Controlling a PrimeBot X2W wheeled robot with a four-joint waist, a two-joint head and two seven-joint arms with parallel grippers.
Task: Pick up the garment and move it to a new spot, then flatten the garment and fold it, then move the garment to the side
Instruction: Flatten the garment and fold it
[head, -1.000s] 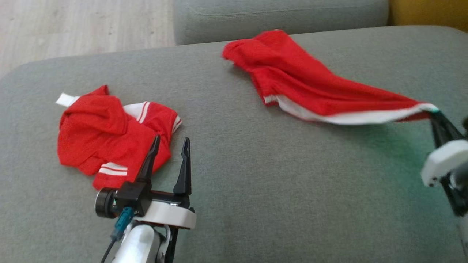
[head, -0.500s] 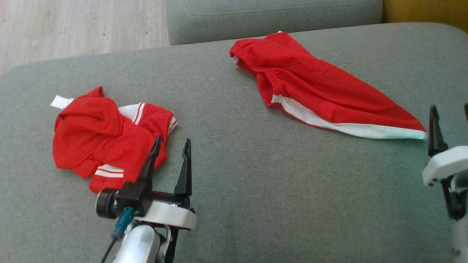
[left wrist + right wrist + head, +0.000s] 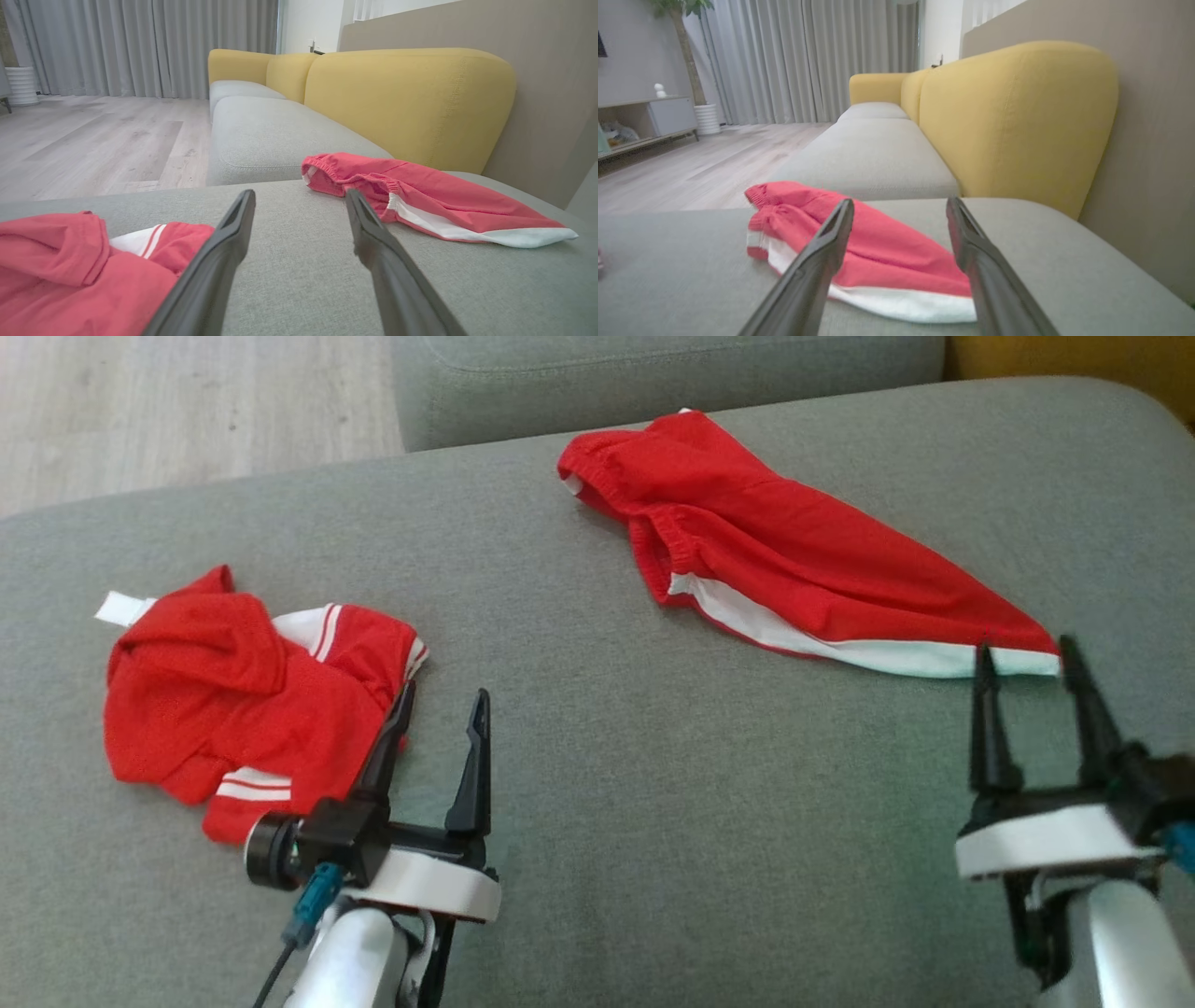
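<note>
Head view: red shorts with white hem (image 3: 794, 560) lie far right on the grey fabric cushion (image 3: 653, 784), long axis far-left to near-right, tip just beyond the spread, empty right gripper (image 3: 1024, 651); left gripper (image 3: 443, 693), spread too, well apart.

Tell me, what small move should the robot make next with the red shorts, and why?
Probably reach the left gripper to the shorts' waistband to spread them: they lie bunched in a wedge, and both grippers stand open, the right gripper by their hem.
</note>
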